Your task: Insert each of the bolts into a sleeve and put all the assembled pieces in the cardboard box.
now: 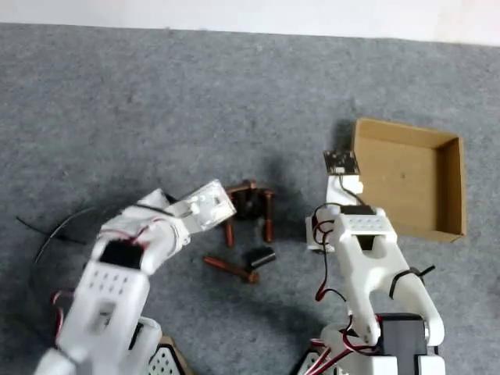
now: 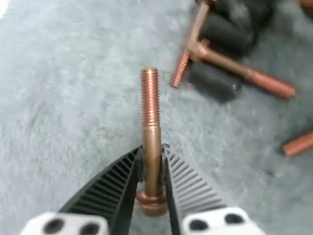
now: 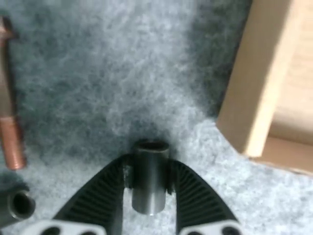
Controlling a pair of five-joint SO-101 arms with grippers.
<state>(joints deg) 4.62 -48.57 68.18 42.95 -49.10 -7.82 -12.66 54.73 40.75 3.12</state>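
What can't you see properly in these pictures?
- High view: the left pincer is covered by that arm's white wrist, which hides its grip on the bolt.
- High view: the right pincer and its sleeve are under that arm's white wrist.
- Left wrist view: the loose sleeves are blurred and cut by the edge.
- Right wrist view: the cardboard box is cut by the edge.
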